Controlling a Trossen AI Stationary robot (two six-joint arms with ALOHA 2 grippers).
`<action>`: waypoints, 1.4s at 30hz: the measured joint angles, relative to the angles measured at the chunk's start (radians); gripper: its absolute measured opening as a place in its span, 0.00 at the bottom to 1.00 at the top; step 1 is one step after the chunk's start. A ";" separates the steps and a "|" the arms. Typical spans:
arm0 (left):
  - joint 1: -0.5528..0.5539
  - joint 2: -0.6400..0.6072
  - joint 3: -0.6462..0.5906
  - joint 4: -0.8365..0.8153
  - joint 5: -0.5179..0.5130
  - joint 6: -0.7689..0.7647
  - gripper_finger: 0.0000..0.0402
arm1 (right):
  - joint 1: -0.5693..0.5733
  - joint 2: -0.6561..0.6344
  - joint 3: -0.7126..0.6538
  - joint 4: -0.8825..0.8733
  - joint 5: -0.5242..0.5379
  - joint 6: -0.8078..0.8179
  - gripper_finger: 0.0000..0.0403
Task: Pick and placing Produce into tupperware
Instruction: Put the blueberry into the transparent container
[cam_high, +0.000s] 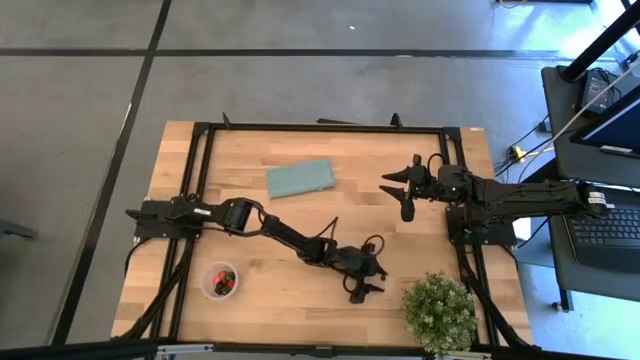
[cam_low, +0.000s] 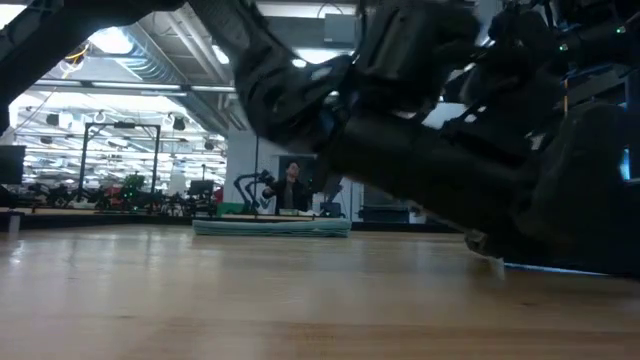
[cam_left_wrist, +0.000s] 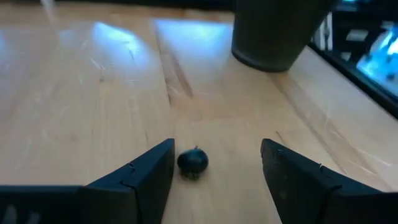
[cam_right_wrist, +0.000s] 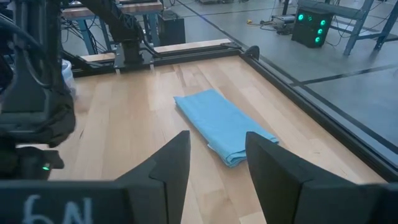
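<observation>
Smooth wooden table (cam_left_wrist: 93, 93), glossy dark berry (cam_left_wrist: 193, 162), soft folded blue cloth (cam_right_wrist: 224, 127).

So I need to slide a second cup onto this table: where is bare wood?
Bare wood lies left of the teal cloth, and between cloth and left arm. Crowded along the near edge: the tupperware, left tool over a dark berry, the potted plant.

Around my bench: grey concrete floor (cam_high: 300, 90) crossed by dark seams. Desk with laptop (cam_high: 607, 228) beside table's right edge. Across my table, long hall under bright ceiling lights (cam_low: 110, 42); person (cam_low: 292, 188) stands far off. Green-lit box (cam_right_wrist: 313, 26) on floor.
</observation>
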 joint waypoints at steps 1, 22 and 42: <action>0.000 0.000 0.027 -0.056 0.005 0.012 0.57 | 0.000 0.000 0.000 0.000 0.000 0.000 0.39; 0.004 0.012 0.038 -0.094 -0.001 -0.030 0.48 | 0.000 0.000 0.000 0.000 0.000 0.007 0.39; 0.001 0.013 0.036 -0.117 -0.050 0.082 0.25 | 0.000 0.000 0.000 0.000 0.000 -0.020 0.39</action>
